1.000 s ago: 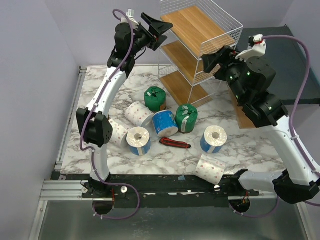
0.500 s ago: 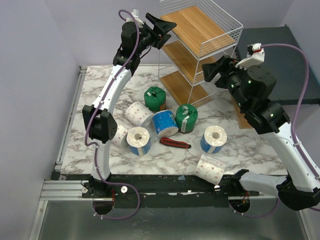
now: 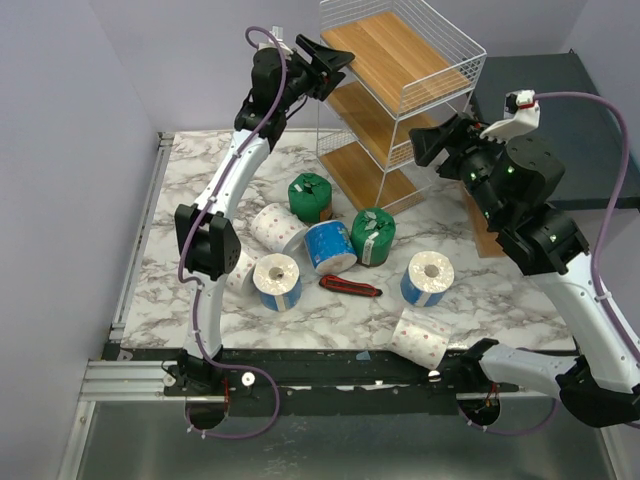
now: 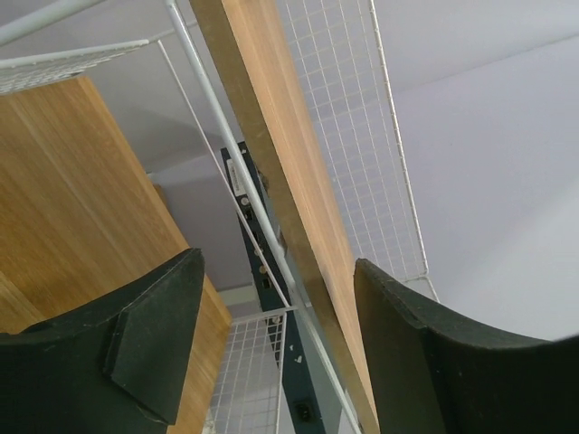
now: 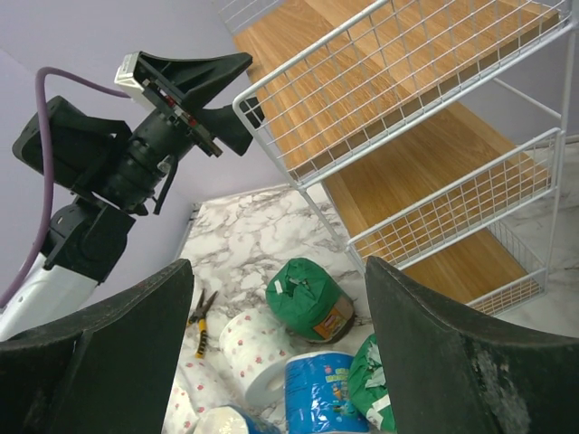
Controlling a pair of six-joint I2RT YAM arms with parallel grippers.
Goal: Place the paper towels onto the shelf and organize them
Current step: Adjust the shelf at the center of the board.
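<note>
Marble table [image 3: 200, 170], loose paper towels [image 3: 277, 280], left tool [image 3: 336, 72] beside shelf [image 3: 400, 50]

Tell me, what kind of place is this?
Probably a robot lab's practice booth: plain purple walls, a marble-patterned table with a left arm and right arm bolted at its edge, and paper towels lying by a wire shelf.

Pale lavender walls [image 3: 60, 120] close the scene at left and back, evenly lit. The desk [image 3: 200, 170] has a white marble-patterned top veined in grey, with a silver metal rail [image 3: 130, 375] along its near edge. A dark grey-green slab [image 3: 590, 110] sits rear right; below the rail lies what may be a grey metal sheet [image 3: 330, 455]
</note>
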